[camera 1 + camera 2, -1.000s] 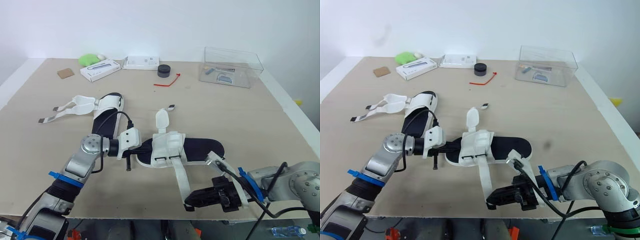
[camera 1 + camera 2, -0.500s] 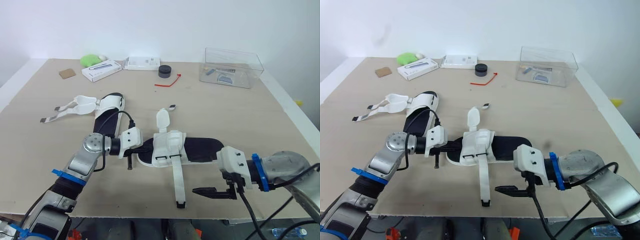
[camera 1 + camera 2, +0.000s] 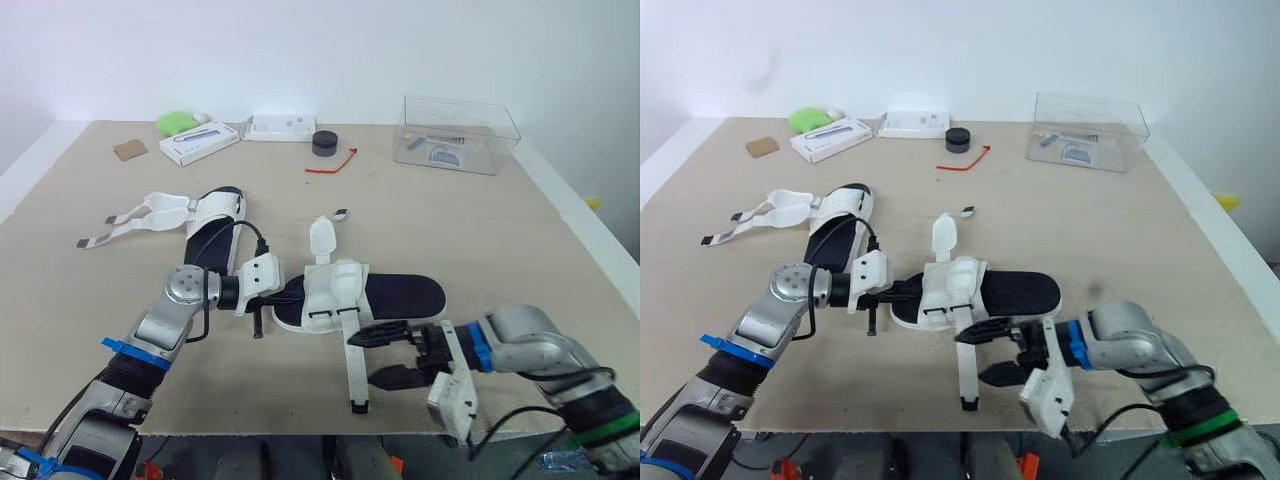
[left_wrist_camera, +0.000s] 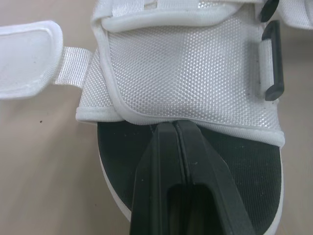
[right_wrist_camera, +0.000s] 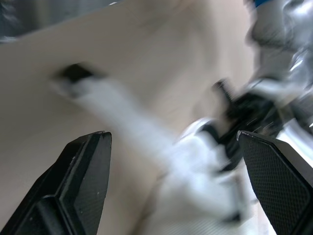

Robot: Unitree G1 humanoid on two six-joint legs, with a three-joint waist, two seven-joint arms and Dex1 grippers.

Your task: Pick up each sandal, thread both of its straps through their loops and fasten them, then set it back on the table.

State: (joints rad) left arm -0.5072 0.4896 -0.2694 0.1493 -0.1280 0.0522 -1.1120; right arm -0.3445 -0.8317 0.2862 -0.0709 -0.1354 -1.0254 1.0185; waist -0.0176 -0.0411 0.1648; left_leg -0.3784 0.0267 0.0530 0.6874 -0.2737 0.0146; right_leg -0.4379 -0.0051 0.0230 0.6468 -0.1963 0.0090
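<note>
Left eye view: the sandal lies mid-table, left gripper closed finger to finger on its footbed at 9 o'clock, right gripper wide open and empty at 3 o'clock of the limp, light strap, best pinched near its stiffer black tip.

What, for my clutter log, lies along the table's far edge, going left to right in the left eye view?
brown square → long white box → flat white box → black puck → clear plastic box
</note>
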